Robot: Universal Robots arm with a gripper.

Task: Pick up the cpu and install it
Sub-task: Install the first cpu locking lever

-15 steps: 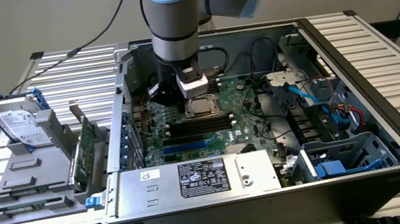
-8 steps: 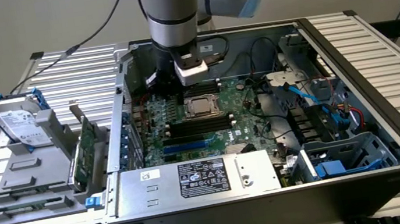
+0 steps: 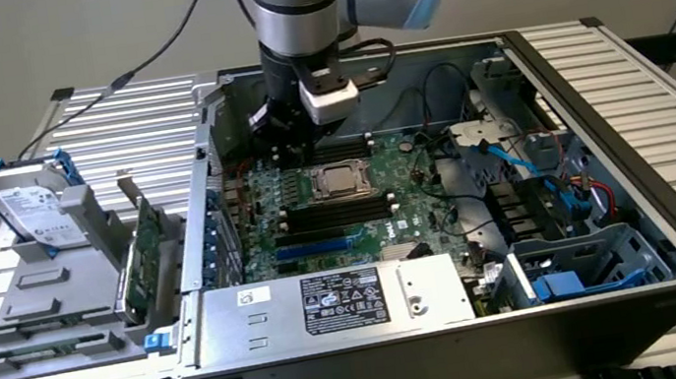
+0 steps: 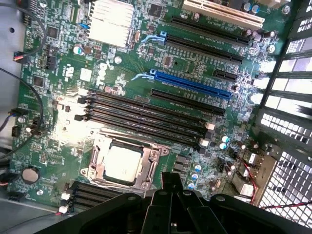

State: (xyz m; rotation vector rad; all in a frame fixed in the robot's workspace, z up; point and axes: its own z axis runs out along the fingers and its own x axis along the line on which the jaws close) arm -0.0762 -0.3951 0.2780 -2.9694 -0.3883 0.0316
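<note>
My gripper (image 4: 171,187) hangs w/ fingers pinched fully together, nothing btwn them, tips just beside the chip socket (image 4: 122,163) in the wrist view. The cpu (image 4: 120,163) sits flat in that socket already, dull silver top up, metal frame around it, so I'd judge the pick-and-place part done and the seating/locking bit is what's in hand. To do it well imo: keep the fingers off the chip's top, don't drag sideways across the frame, and check the chip lies level on all 4 edges before any push; can't tell from here if the retention lever is latched. Just past the socket run the black memory slots (image 4: 146,114), close enough that a sloppy approach could clip them, so I'd come straight down, slow. Further on, a blue slot (image 4: 192,84) and a silver heatsink (image 4: 111,22). In the exterior view the arm (image 3: 301,16) stands over the open computer case (image 3: 651,155), gripper above the board at the socket. Well apart on the exterior view's left, a hard drive (image 3: 34,210) stands upright in a gray rack (image 3: 44,310) on the slatted table (image 3: 657,55), not involved.
</note>
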